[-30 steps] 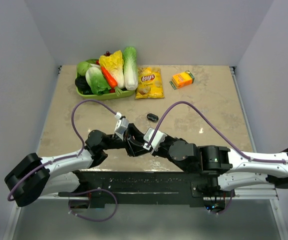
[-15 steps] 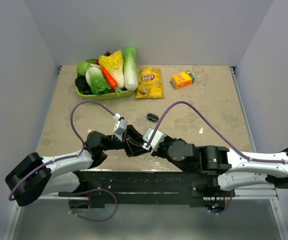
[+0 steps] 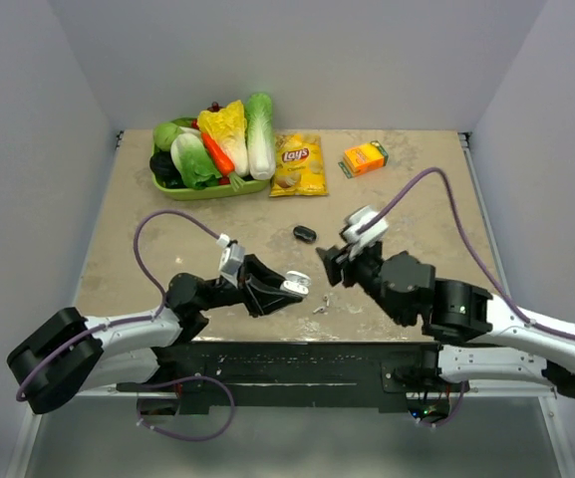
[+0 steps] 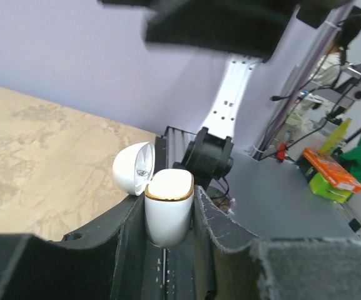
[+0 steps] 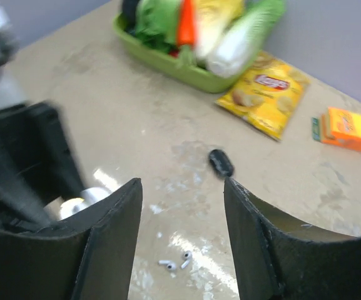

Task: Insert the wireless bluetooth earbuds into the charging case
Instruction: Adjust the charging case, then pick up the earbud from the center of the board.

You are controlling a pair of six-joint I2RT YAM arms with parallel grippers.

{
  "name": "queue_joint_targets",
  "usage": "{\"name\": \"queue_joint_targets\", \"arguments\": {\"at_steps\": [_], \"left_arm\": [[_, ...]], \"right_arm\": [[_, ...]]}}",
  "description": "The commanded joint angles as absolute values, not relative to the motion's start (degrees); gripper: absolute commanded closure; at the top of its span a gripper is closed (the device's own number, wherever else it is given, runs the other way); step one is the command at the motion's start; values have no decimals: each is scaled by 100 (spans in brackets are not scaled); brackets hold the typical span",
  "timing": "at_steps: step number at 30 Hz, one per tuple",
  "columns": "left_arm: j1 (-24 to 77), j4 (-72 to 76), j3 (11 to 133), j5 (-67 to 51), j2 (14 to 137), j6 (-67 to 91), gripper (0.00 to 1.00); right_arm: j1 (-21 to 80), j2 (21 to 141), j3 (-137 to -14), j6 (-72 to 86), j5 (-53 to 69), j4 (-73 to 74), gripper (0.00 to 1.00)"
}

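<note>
My left gripper (image 3: 285, 289) is shut on the white charging case (image 4: 167, 215), gripping its sides. The case has a gold rim and its lid (image 4: 133, 169) hangs open to the left; in the top view the case (image 3: 296, 284) is near the table's front edge. Two tiny white stemmed earbuds (image 5: 171, 264) with dark ends lie loose on the table, just right of the case in the top view (image 3: 320, 307). My right gripper (image 3: 331, 265) hovers open above them and a little behind. In its wrist view the gripper (image 5: 181, 184) has nothing between its fingers.
A small black oval object (image 3: 304, 234) lies behind the grippers. At the back are a green tray (image 3: 212, 190) of vegetables, a yellow chips bag (image 3: 299, 164) and an orange box (image 3: 364, 157). The arms' black base rail (image 3: 267, 363) runs along the near edge.
The right gripper has pulled away from the case, moving right and back, and has opened. The left gripper still holds the case and has shifted slightly. The earbuds now show on the table.
</note>
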State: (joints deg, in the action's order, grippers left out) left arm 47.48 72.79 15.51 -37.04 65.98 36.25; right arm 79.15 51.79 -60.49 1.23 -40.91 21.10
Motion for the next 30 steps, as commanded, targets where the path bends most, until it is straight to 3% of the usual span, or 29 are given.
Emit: {"name": "queue_joint_targets", "arguments": {"at_steps": [1, 5, 8, 13, 24, 30], "left_arm": [[4913, 8033, 1022, -2621, 6057, 2939, 100], [5561, 7928, 581, -1479, 5442, 1865, 100], [5949, 7998, 352, -915, 5397, 1389, 100], [6108, 8262, -139, -536, 5309, 1327, 100], [6108, 7699, -299, -413, 4746, 1239, 100], [6108, 7770, -334, -431, 4808, 1362, 100]], "right_arm": [[6709, 4641, -5618, 1692, -4237, 1837, 44], [5285, 4877, -4600, 2565, -2730, 1768, 47], [5212, 5500, -3993, 2944, -2445, 1348, 58], [5221, 6195, -3367, 3103, -1733, 537, 61], [5221, 7083, -3173, 3146, -1406, 44, 58], [5221, 7400, -3208, 3392, -1626, 105, 45]]}}
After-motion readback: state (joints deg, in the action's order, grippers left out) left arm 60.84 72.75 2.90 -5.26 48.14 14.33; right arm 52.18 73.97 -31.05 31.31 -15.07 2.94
